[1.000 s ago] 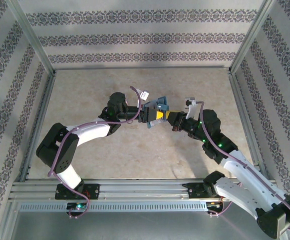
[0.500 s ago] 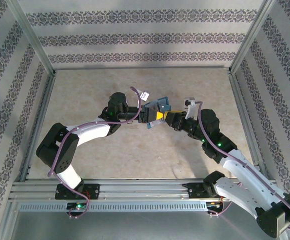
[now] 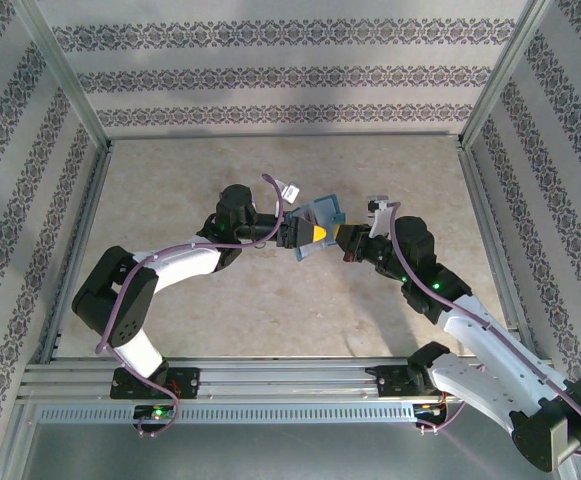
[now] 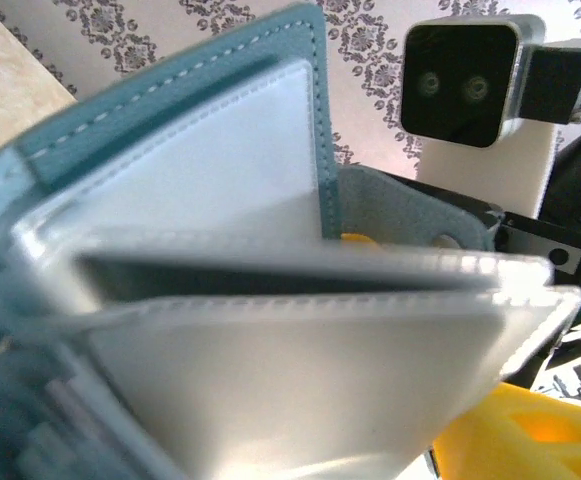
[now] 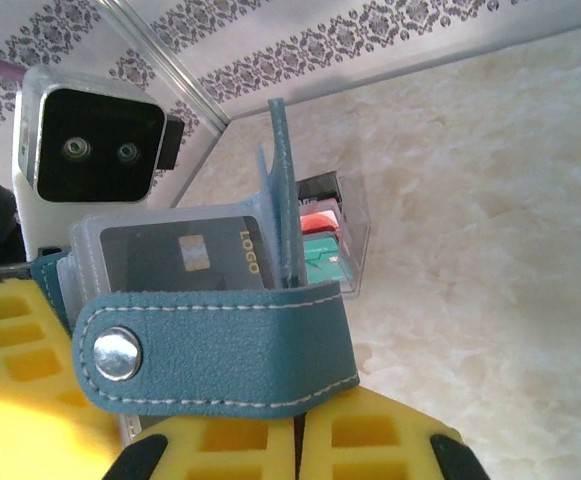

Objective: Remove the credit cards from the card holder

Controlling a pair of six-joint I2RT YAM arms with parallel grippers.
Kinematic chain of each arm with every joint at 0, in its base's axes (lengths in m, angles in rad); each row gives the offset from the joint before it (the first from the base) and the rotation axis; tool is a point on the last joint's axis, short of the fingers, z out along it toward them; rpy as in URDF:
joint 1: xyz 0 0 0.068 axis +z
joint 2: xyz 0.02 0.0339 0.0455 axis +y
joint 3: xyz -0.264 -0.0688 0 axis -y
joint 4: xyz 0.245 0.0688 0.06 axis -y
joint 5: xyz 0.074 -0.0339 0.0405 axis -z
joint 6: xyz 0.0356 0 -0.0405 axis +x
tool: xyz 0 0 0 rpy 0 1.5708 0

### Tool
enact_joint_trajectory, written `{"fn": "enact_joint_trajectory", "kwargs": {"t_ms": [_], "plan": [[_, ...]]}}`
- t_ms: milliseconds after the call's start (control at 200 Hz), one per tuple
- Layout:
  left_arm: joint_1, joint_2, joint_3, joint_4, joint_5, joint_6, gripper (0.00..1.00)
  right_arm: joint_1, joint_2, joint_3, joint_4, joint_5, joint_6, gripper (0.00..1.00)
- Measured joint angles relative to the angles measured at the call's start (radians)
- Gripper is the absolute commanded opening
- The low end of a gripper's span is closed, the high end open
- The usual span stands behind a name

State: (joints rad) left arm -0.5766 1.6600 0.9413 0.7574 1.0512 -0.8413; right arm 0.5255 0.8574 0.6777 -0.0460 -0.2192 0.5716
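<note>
Fast pass, near to far. Closest to us, metal rails (image 3: 270,385) run along the table edge and carry two bases: left arm (image 3: 160,280) and right arm (image 3: 470,340). We count two arms and two grippers.

The table (image 3: 220,320) is beige and flat, with a marbled stone look. Both arms bend inward and meet over mid-table. One teal-blue card holder (image 3: 320,213) sits open there, up between the two tips.

The left gripper (image 3: 297,238) butts against the holder's left side. In its wrist view two pale inner panels (image 4: 300,380) sit right up close and only one finger shows. Its jaws stand well open, but we cannot tell whether they grip.

The right gripper (image 5: 295,440) has its yellow fingers pressed together with no gap. One clasp tab (image 5: 220,345) with one metal snap (image 5: 117,355) lies across just above them. We cannot tell if it is pinched.

We count three credit cards (image 5: 185,262), one in the holder's clear pockets and two in a clear box on the table:
- one dark grey card (image 5: 150,265) in front
- one red card (image 5: 315,222) behind it
- one teal card (image 5: 322,265) behind it

Farthest back are three walls (image 3: 290,70) of striped patterned wallpaper and two aluminium posts (image 3: 65,80) at the back corners.
</note>
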Motion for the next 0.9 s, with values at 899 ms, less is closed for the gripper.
{"fn": "enact_joint_trajectory", "kwargs": {"t_ms": [899], "plan": [[0.0,-0.039,-0.001,-0.401,-0.194,0.232,0.61,0.001,0.013,-0.087,0.0,0.053,0.077,0.0]]}}
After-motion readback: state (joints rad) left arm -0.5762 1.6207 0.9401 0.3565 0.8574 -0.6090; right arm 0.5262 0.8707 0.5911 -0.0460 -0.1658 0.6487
